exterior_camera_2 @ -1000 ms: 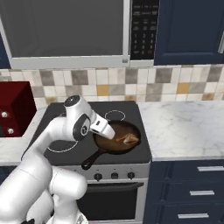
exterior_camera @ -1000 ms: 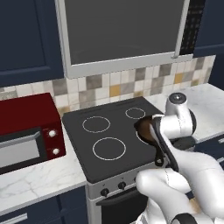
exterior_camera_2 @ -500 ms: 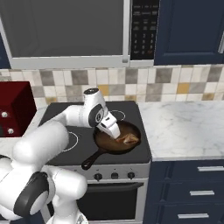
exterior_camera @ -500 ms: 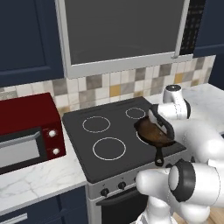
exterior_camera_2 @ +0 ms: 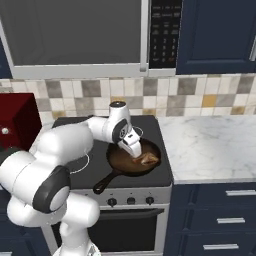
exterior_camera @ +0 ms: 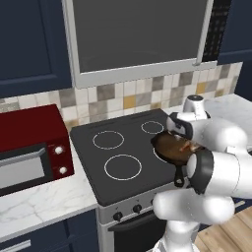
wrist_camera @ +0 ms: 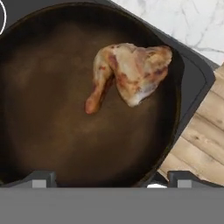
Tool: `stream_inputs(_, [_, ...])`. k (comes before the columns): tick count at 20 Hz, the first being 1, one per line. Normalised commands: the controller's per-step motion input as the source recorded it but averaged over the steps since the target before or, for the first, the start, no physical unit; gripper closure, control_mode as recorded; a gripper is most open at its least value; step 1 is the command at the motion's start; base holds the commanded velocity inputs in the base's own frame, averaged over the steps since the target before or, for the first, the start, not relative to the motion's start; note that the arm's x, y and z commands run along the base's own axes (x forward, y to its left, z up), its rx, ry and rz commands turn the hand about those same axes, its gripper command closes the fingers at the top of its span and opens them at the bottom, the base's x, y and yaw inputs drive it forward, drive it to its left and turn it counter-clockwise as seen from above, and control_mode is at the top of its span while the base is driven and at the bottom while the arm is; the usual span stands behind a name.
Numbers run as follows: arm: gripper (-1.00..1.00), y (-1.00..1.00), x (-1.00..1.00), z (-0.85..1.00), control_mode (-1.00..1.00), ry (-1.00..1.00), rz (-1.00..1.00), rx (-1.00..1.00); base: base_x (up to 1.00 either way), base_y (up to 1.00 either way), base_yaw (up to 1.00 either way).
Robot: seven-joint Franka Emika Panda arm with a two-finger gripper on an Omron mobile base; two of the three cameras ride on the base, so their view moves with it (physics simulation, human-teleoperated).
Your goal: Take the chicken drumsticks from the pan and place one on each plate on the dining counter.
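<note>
The pan sits on the front right burner of the black stove, its short handle pointing toward the stove's front edge. In the hand view the pan is seen from above, and a drumstick lies inside it toward the far rim, pale tan with reddish-brown patches, its thin bone end pointing to the pan's middle. Whether this is one piece or two lying together cannot be told. In the right base view the drumstick rests at the right side of the pan.

The gripper hangs just above the pan, close over the meat, and has come further to the right over the pan than half a second ago. The arm has swung with it: in the left base view its elbow now bulks in front of the pan's near right edge only, and most of the skillet lies open to view. The pan and the meat have not moved.

The two finger tips stand wide apart at the bottom of the hand view with nothing between them, so the pincer is released.

A red toaster oven stands on the marble counter left of the stove.
</note>
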Motion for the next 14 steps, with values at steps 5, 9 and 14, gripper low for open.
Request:
stream_inputs(5, [-1.0, -0.06, 0.47, -0.23, -1.0, 0.0, -0.08, 0.1, 0.0, 0.0, 0.0])
stream_inputs(9, [-1.0, -0.12, 0.28, -0.33, -1.0, 0.0, -0.06, 0.05, 0.0, 0.0, 0.0])
stream_inputs(14, [-1.0, -0.18, 0.09, -0.37, -1.0, -0.03, -0.01, 0.0, 0.0, 0.0, 0.0])
